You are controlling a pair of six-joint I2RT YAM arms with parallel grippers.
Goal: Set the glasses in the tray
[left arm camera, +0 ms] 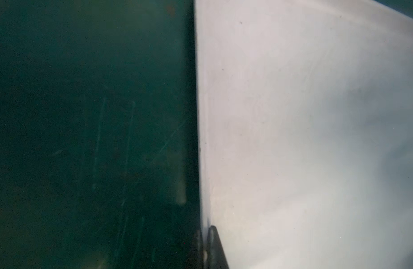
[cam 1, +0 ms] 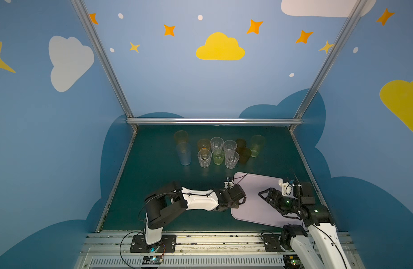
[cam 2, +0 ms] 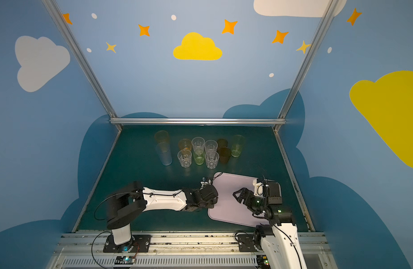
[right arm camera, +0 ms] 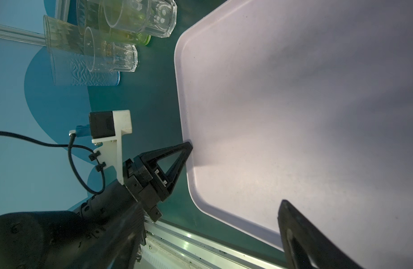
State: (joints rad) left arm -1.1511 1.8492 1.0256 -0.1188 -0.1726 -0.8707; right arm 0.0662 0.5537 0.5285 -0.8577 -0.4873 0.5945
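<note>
While the glasses stand upright in a tight cluster on the far part of the green table, both of my arms are down at the near side by the tray. I count eleven glasses, all on the table and none in the tray. A tall blue glass marks the cluster's left end, with a tall orange glass just behind it. A tall green glass marks the right end. Between them sit the short clear, green, amber and brown ones, touching or nearly so.

The tray lies flat at the near right of the table, pale lilac, set at a slight angle to the table's edge.

My left pincer reaches across to the tray's left edge. Its fingers are drawn together there, one on the table side and one on the tray side, pinching the low rim between them. From my right wrist camera I see that same pincer's tip touching the rim.

My right pincer hangs over the tray's right half with its fingers spread wide apart, holding nothing.
</note>
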